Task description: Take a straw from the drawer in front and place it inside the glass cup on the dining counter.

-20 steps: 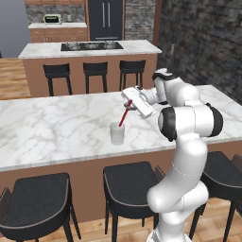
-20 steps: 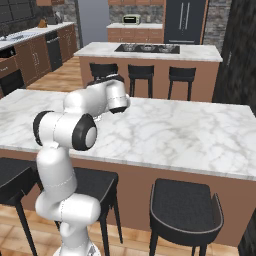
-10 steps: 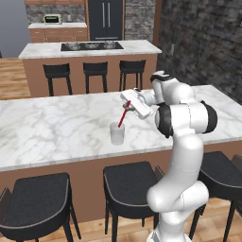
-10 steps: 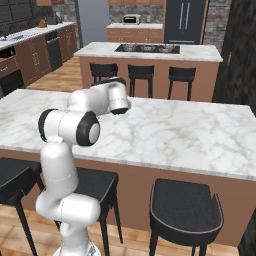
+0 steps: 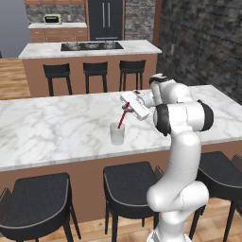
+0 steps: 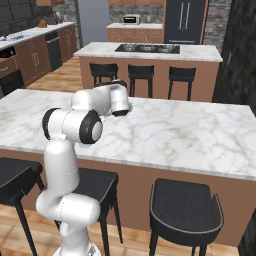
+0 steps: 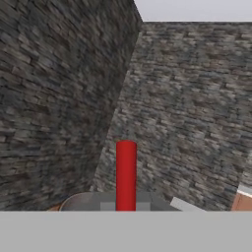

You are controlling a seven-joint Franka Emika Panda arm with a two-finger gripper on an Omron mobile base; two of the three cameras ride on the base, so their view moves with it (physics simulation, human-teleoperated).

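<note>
Straw [image 5: 121,120] stands with its lower end inside the glass cup [image 5: 116,133], leaning up and toward the hand [image 5: 126,105], which sits just above and beside the cup's far rim. Cup rests on the dining tabletop [image 5: 56,125], near its front edge, directly below and a little in front of the hand.

Change over the last second: small. The hand has moved slightly down and toward the cup and its white housing has rotated a touch; the straw's tilt has steepened a bit with it. Cup has not moved. Base has not driven; stools [image 5: 40,198] and far island [image 5: 90,47] sit in the same places.

Hand state: cannot tell whether the fingers are apart or clamped. In the left base view the straw's upper tip meets the hand's front, too small to resolve the gap. In the hand view the straw [image 7: 126,174] rises straight up the centre from the bottom edge against a dark stone wall [image 7: 187,98], which fits a straw between the fingers, but no finger contact is visible.

Judgement: placement is essentially reached, lower end already in the cup. What remains is letting go and lifting clear without dragging the straw out or tipping the light cup.
</note>
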